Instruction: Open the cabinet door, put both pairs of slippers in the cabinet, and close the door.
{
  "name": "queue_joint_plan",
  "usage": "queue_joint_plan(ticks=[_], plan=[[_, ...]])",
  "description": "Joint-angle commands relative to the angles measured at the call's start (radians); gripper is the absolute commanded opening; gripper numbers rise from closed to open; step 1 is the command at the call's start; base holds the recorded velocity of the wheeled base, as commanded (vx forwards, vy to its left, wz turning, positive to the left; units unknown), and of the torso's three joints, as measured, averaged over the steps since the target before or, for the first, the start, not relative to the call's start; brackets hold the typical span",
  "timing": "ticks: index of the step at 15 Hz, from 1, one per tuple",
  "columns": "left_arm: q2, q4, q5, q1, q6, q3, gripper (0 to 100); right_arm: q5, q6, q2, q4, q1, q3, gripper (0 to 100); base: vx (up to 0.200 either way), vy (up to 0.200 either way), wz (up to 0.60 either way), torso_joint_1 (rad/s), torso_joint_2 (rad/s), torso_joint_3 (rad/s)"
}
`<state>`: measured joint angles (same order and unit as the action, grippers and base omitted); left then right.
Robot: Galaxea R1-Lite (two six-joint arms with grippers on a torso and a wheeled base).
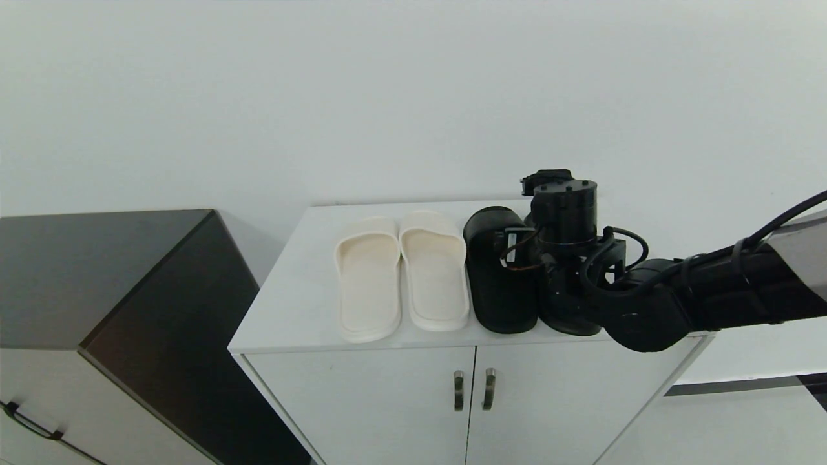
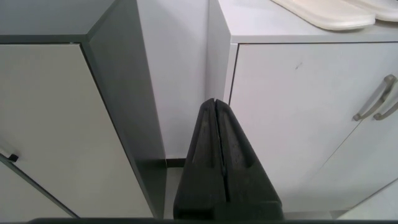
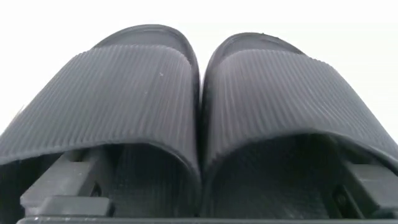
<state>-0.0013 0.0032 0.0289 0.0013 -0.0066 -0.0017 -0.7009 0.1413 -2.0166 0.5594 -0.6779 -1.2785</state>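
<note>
— Looking down: black slippers [image 1: 501,284] at the cabinet [image 1: 291,303] top's right edge, toes to the wall, right end effector [image 1: 546,284] over them.
— Left end effector [image 2: 215,109] pressed together, low beside its left side.
— Right's fingers [image 3: 59,190] apart, one under each strap.

The right arm [image 1: 711,290] comes in from the right with its forearm nearly level, and bends into a wrist [image 1: 565,213] that stands upright. The right hand [image 3: 202,199] has its fingers [image 3: 62,190] spread wide apart. The left hand [image 2: 215,106] sits low on the left, its two fingers pressed flat together and holding nothing.
</note>
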Motion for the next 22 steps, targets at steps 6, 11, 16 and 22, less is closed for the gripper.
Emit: queue_joint_plan(ticks=[6, 11, 16, 22], plan=[[0.001, 0.000, 0.000, 0.000, -0.001, 0.000, 0, 0.000, -0.035, -0.017, 0.007, 0.001, -0.033, 0, 0.000, 0.000, 0.00, 0.000, 0.00, 0.000], [0.001, 0.000, 0.000, 0.000, -0.001, 0.000, 0, 0.034, -0.038, 0.104, 0.001, -0.011, 0.038, 0, 0.000, 0.000, 0.00, 0.000, 0.00, 0.000], [0.001, -0.003, 0.000, 0.000, -0.001, 0.002, 0, 0.216, -0.037, 0.332, -0.006, -0.134, 0.346, 0, 0.000, 0.000, 0.00, 0.000, 0.00, 0.000], [0.001, -0.003, 0.000, 0.000, -0.001, 0.002, 0, 0.325, -0.023, 0.504, -0.042, -0.233, 0.519, 0, 0.000, 0.000, 0.00, 0.000, 0.00, 0.000]])
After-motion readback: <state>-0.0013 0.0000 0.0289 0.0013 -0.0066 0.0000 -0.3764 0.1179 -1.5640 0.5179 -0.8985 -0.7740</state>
